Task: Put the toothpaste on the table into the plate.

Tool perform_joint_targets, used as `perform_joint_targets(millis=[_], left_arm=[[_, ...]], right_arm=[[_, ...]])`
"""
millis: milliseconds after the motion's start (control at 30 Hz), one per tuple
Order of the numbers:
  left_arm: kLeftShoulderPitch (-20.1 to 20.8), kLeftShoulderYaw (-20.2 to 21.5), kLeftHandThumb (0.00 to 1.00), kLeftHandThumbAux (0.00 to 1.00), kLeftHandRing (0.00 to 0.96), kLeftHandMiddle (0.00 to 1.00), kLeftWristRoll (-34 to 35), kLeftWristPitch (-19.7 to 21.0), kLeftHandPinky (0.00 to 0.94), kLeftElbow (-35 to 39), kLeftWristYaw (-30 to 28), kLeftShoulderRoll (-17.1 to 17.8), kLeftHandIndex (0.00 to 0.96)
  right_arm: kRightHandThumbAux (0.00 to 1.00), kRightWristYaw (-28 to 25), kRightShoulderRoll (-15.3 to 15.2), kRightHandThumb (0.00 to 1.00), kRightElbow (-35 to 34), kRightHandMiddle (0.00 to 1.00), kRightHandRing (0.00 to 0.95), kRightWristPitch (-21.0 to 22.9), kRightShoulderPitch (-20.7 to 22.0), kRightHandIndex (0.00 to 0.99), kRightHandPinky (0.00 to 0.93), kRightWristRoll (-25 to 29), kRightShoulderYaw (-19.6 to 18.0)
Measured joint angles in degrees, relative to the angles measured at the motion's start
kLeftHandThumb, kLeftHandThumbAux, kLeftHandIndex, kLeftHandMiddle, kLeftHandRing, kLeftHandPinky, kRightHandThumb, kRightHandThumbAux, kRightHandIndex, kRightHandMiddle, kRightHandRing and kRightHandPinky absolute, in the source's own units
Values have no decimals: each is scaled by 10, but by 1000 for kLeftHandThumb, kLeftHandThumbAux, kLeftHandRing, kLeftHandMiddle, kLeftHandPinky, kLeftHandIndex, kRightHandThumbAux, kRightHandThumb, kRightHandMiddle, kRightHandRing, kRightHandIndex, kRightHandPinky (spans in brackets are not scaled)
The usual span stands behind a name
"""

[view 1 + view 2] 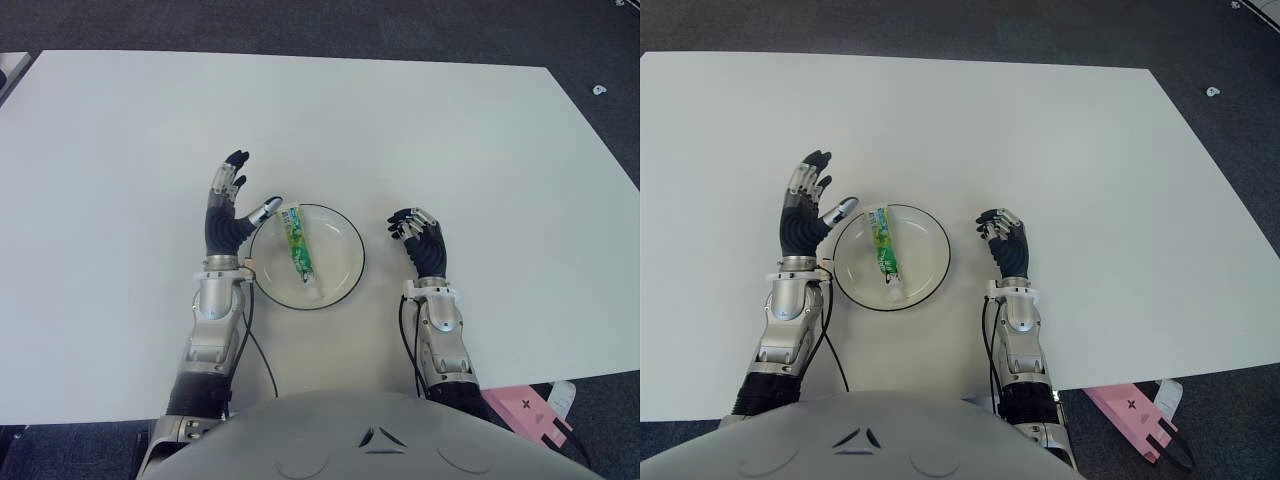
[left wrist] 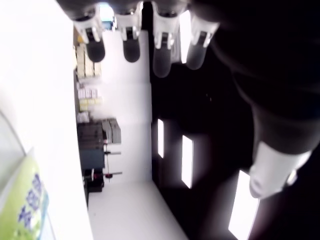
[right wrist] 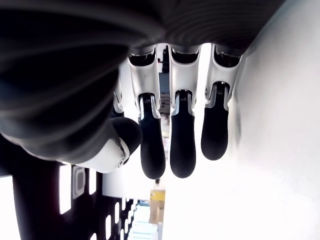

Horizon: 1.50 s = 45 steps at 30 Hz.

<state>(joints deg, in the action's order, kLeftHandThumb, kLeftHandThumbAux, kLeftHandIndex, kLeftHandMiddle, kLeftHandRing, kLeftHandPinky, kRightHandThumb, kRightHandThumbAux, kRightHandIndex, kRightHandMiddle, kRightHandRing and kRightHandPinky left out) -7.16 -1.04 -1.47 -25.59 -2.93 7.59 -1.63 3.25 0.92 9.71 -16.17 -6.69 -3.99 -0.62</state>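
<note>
The green and white toothpaste tube (image 1: 298,250) lies inside the round white plate (image 1: 347,243), cap toward the near rim. My left hand (image 1: 250,188) is raised just left of the plate, fingers spread and holding nothing, with its thumb tip over the plate's left rim. The left wrist view shows the straight fingertips (image 2: 131,49) and a corner of the tube (image 2: 25,202). My right hand (image 1: 412,227) shows right of the plate, a short gap away, its fingers (image 3: 181,145) curled with nothing in them.
The white table (image 1: 450,130) stretches wide on all sides of the plate. Its near edge runs just before my body. A pink object (image 1: 530,412) sits off the table at the lower right, above dark floor.
</note>
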Motion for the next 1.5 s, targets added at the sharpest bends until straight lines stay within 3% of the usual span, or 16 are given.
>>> perform_joint_targets(millis=[167,433,833,1167,1200,1300,1500], left_arm=[[-3,19,97,841,166,221,16,-5,184,-3,10,-19,223],[-3,46,57,981,246,294,8,-8,266,-20,60,-22,285],[-3,69,189,998,309,377,33,-17,296,-53,98,-24,400],[-13,68,220,998,383,442,70,-3,379,-54,94,-24,469],[-16,68,395,899,400,448,72,-1,404,-54,90,-24,455],[-29,65,605,780,435,462,84,10,442,-54,65,-23,439],[-52,63,698,727,487,491,105,49,483,-31,13,-21,433]], right_arm=[[729,0,-1,706,5,506,510,0,3,429,512,0,-1],[729,-3,-1,707,14,506,509,-6,8,430,512,1,-3],[729,-9,-2,707,17,504,507,-10,10,429,510,3,-6],[728,-10,-1,707,16,503,505,-10,12,429,503,3,-6],[728,-10,-1,707,17,503,505,-10,12,429,504,3,-6],[728,-10,-1,707,18,504,506,-10,13,429,508,4,-6],[729,-10,-1,707,27,507,509,-14,17,430,516,9,-7]])
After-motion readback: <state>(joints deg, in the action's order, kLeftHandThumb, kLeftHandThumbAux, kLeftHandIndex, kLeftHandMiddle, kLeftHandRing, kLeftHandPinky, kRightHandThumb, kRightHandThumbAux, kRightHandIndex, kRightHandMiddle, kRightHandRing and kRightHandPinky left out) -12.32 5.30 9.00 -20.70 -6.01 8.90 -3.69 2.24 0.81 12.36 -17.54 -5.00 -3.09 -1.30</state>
